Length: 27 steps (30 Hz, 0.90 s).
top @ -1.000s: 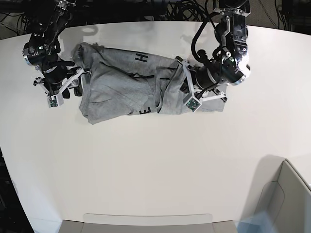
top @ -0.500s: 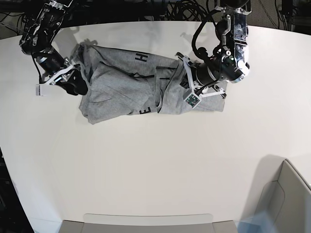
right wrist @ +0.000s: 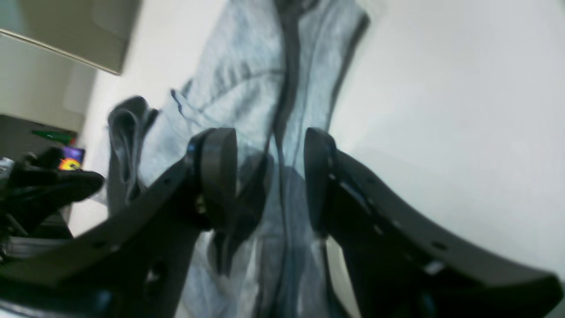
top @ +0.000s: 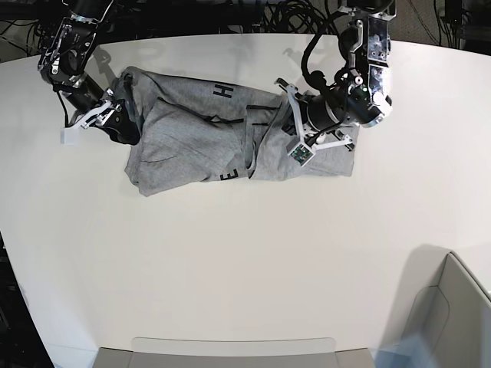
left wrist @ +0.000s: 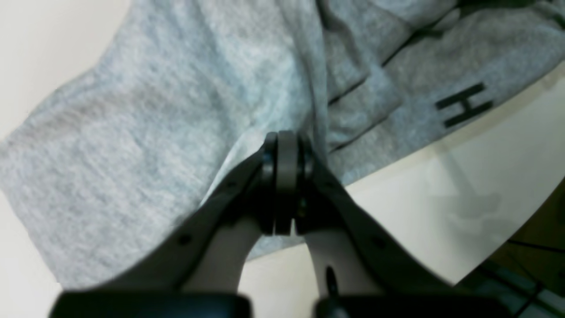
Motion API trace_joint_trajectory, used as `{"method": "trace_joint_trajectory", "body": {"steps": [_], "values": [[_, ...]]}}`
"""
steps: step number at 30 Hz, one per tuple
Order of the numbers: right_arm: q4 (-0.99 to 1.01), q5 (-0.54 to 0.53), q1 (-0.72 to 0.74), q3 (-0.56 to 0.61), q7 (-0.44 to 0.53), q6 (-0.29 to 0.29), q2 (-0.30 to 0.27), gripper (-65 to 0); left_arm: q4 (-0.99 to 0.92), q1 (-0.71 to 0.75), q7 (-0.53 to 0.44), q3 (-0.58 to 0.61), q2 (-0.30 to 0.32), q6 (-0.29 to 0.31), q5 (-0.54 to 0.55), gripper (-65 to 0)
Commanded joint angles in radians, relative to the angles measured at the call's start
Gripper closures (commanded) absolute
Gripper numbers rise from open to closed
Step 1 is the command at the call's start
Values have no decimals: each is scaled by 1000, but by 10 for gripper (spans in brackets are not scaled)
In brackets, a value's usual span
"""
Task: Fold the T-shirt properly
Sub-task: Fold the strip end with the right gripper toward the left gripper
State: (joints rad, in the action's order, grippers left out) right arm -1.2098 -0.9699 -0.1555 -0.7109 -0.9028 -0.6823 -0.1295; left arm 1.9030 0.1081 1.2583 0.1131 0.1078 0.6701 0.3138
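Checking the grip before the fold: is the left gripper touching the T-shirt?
Not touching. The left wrist view shows the left gripper shut, above the T-shirt.

Lab bench, I'd say: bare white table (top: 230, 261), tangled black cables (top: 284, 15) behind it (my arms are mounted there).

Bright, even overhead light washes the white bench (top: 230, 261), with a soft grey shadow near its front right corner. Both wrist views are blurred; the near black pincer arms are out of focus.
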Motion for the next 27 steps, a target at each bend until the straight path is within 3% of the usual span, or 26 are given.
{"method": "trace_joint_trajectory", "body": {"steps": [1, 11, 17, 21, 27], "values": [[8, 24, 0, 20, -34, -16, -3, -253, 14, -11, -10, 1, 2, 0, 8, 0], [0, 26, 40, 199, -83, -16, 17, -253, 14, -11, -10, 1, -1, 0, 8, 0], [-17, 68, 41, 233, -80, -16, 38, -252, 14, -11, -10, -3, 2, -2, 8, 0], [-144, 173, 15, 245, -25, 125, 69, -252, 14, -9, -9, -3, 2, -3, 8, 0], [-410, 248, -40, 236, -3, 194, 110, -252, 14, 8, -9, -5, 2, 0, 8, 0]]}}
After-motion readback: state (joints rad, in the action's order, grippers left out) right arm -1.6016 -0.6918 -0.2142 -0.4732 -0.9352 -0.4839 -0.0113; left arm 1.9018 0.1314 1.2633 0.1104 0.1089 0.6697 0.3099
